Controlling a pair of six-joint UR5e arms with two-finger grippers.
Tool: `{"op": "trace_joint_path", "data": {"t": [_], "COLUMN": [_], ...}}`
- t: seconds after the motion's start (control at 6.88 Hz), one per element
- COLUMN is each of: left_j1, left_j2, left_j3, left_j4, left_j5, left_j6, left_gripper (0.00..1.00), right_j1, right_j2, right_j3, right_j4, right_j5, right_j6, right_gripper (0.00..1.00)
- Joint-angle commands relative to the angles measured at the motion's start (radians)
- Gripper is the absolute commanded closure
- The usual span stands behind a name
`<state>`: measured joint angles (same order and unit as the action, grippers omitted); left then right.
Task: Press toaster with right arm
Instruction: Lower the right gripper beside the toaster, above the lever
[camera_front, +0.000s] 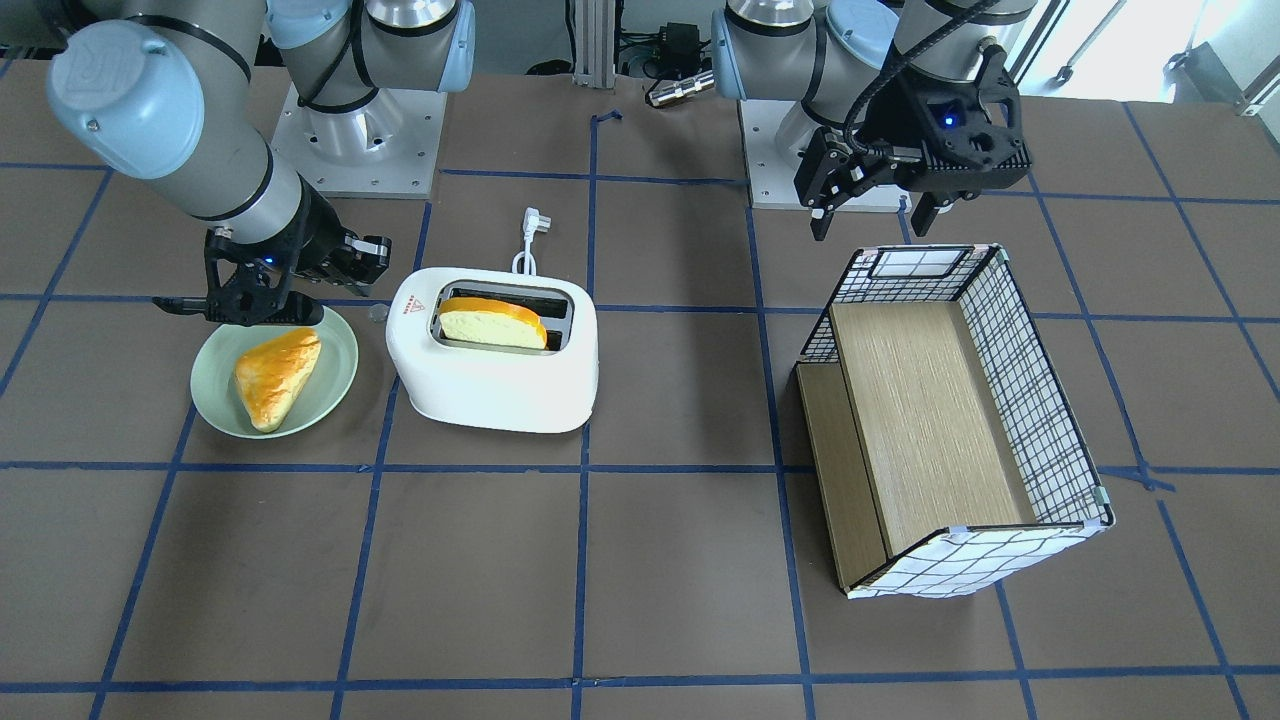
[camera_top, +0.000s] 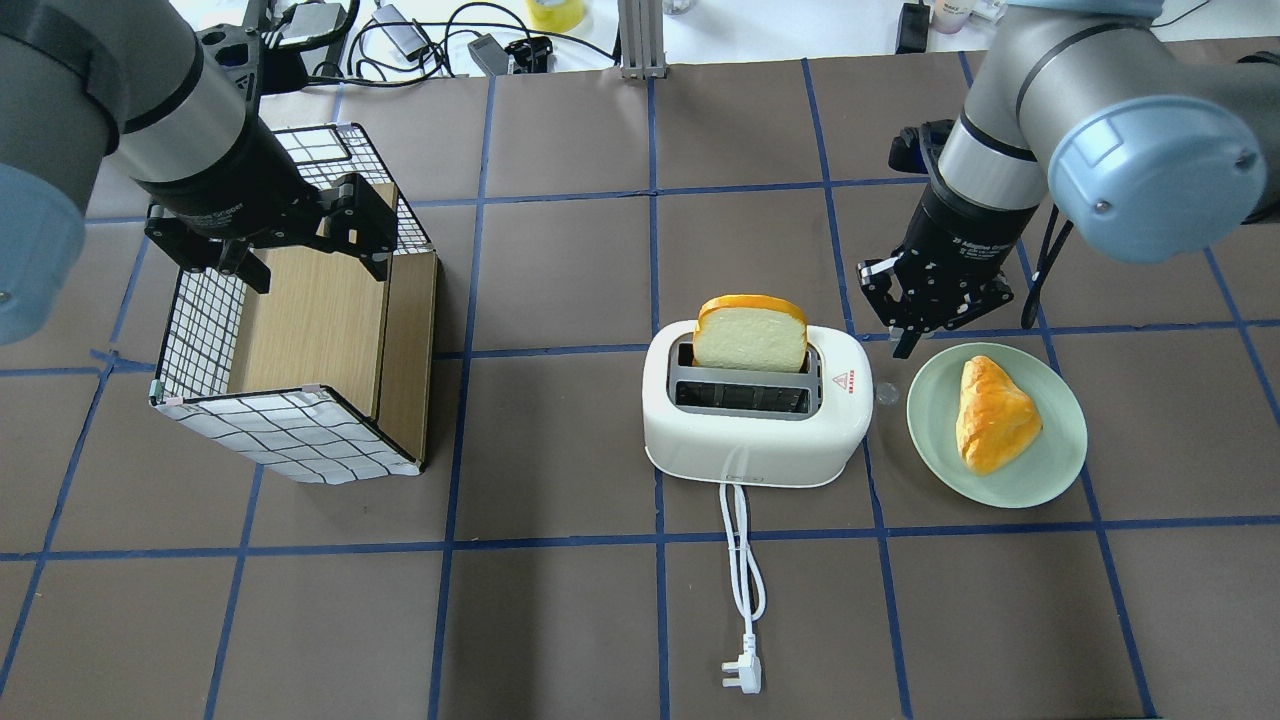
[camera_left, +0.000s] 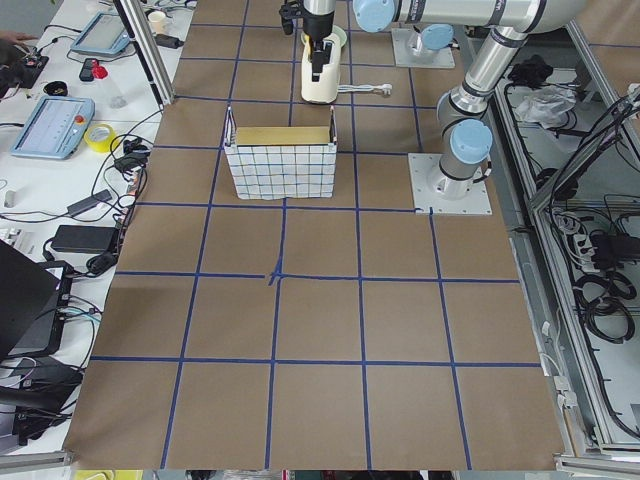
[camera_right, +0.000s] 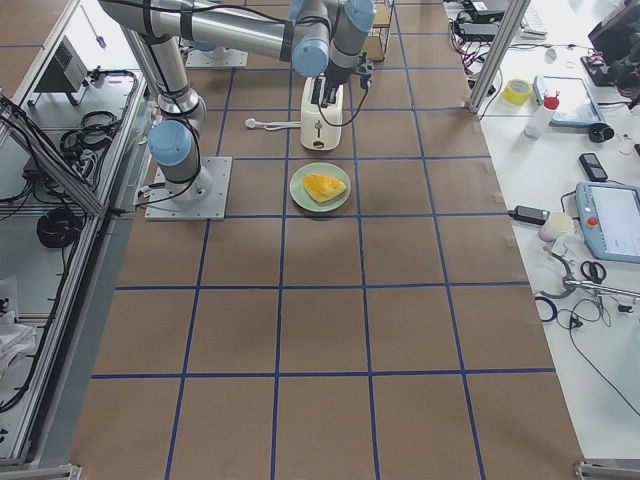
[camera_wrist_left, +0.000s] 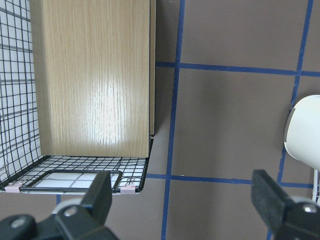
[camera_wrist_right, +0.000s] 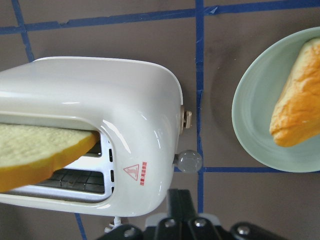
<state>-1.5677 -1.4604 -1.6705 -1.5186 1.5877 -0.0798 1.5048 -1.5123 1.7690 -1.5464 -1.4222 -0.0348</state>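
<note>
Overhead exterior view: the rounded white plastic two-slot toaster (camera_top: 755, 440) stands mid-table, just beside the pale green round plate (camera_top: 1050, 470). The black right gripper (camera_top: 905, 335) hangs above its lever end, fingers pressed together; the black left gripper (camera_top: 315, 265) has its fingers spread wide.

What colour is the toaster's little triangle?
Red, on the rounded white plastic toaster; clearest in the right wrist view.

The toaster (camera_wrist_right: 125, 115) is glossy white plastic that catches highlights, and its lever knob (camera_wrist_right: 189, 161) is clear plastic. The plate (camera_top: 1000, 488) is smooth pale green. The basket (camera_front: 1040, 400) pairs black wire with faintly shiny wood-grain panels (camera_wrist_left: 95, 80). The counter (camera_top: 560, 620) is matt brown.
</note>
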Motion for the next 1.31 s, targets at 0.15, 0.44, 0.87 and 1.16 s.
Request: {"op": "trace_joint_path", "data": {"t": [0.15, 0.44, 0.87, 1.16], "left_j1": [0.0, 0.0, 0.0, 0.0], "left_j2": [0.0, 0.0, 0.0, 0.0], "left_j3": [0.0, 0.0, 0.0, 0.0], "left_j4": [0.0, 0.0, 0.0, 0.0], "left_j5": [0.0, 0.0, 0.0, 0.0], "left_j6": [0.0, 0.0, 0.0, 0.0], "left_gripper": [0.0, 0.0, 0.0, 0.0], "right_j1": [-0.182, -0.196, -0.198, -0.199], "right_j2": [0.001, 0.003, 0.009, 0.018], "right_j3": [0.122, 0.156, 0.188, 0.19], "right_j4": [0.015, -0.012, -0.06, -0.069], "right_j5": [0.161, 0.265, 0.284, 0.284], "right_j6": [-0.271, -0.293, -0.335, -0.341], "right_gripper": [1.0, 1.0, 1.0, 1.0]}}
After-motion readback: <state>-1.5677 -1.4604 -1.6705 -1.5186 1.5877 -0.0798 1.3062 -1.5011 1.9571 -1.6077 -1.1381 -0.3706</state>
